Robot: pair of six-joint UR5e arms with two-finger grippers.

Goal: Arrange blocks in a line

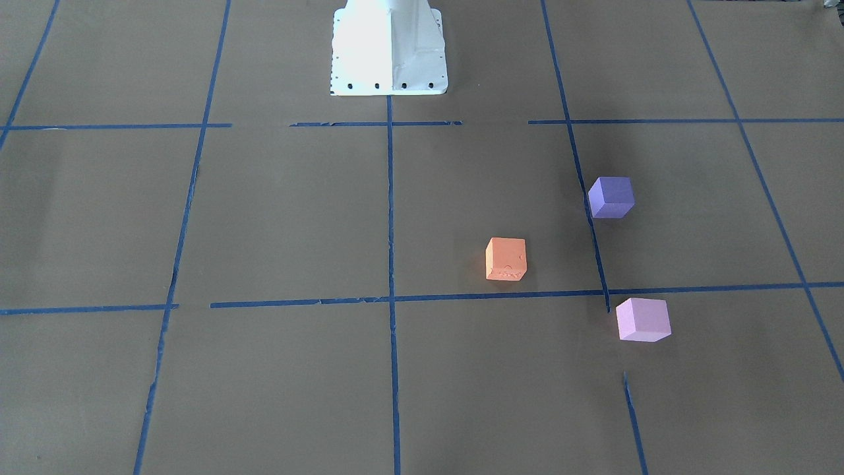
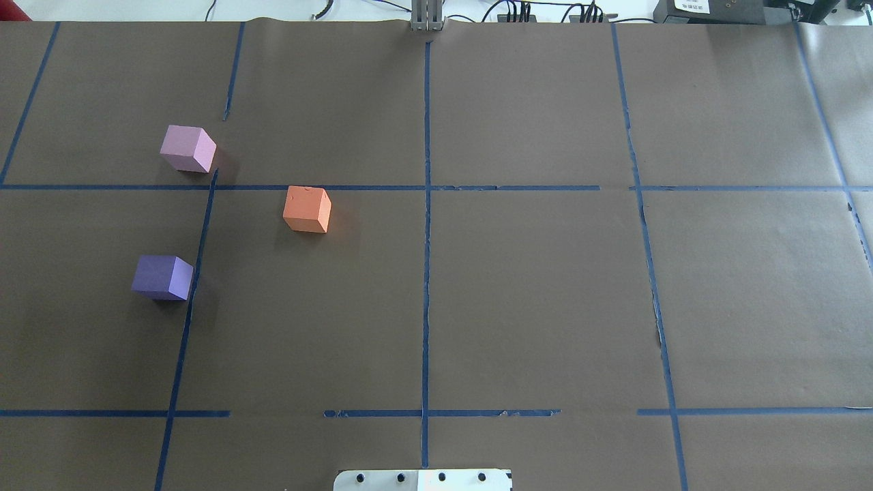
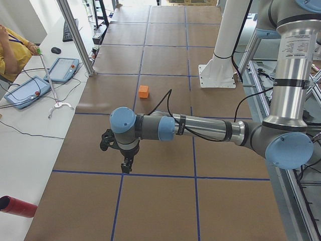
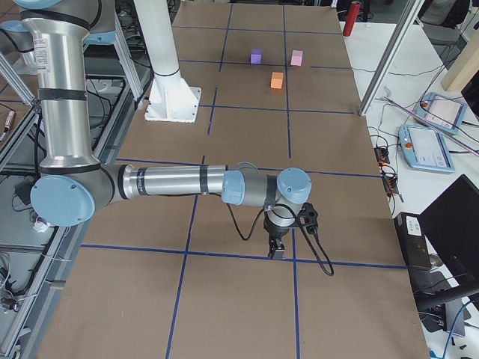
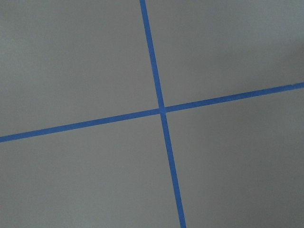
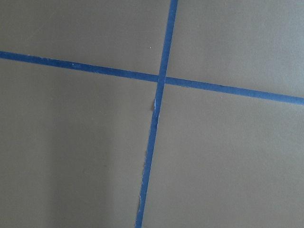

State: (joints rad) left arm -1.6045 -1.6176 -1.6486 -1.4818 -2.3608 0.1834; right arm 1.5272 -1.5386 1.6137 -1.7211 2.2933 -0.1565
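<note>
Three cubes lie apart on the brown paper, on the robot's left half. The orange block (image 2: 307, 209) (image 1: 506, 259) is nearest the centre line. The dark purple block (image 2: 162, 277) (image 1: 611, 196) is closer to the robot. The light pink block (image 2: 188, 149) (image 1: 643, 319) is farthest from it. My left gripper (image 3: 126, 165) shows only in the exterior left view, pointing down over the paper, well short of the orange block (image 3: 144, 91). My right gripper (image 4: 275, 250) shows only in the exterior right view, far from the blocks. I cannot tell whether either is open or shut. Both wrist views show only paper and tape.
Blue tape lines (image 2: 426, 239) form a grid on the paper. The white robot base (image 1: 389, 49) stands at the table's middle edge. An operator (image 3: 12, 47) and teach pendants (image 3: 25, 91) are at a side table, with a red cylinder (image 3: 17, 207) and metal posts (image 3: 75, 35).
</note>
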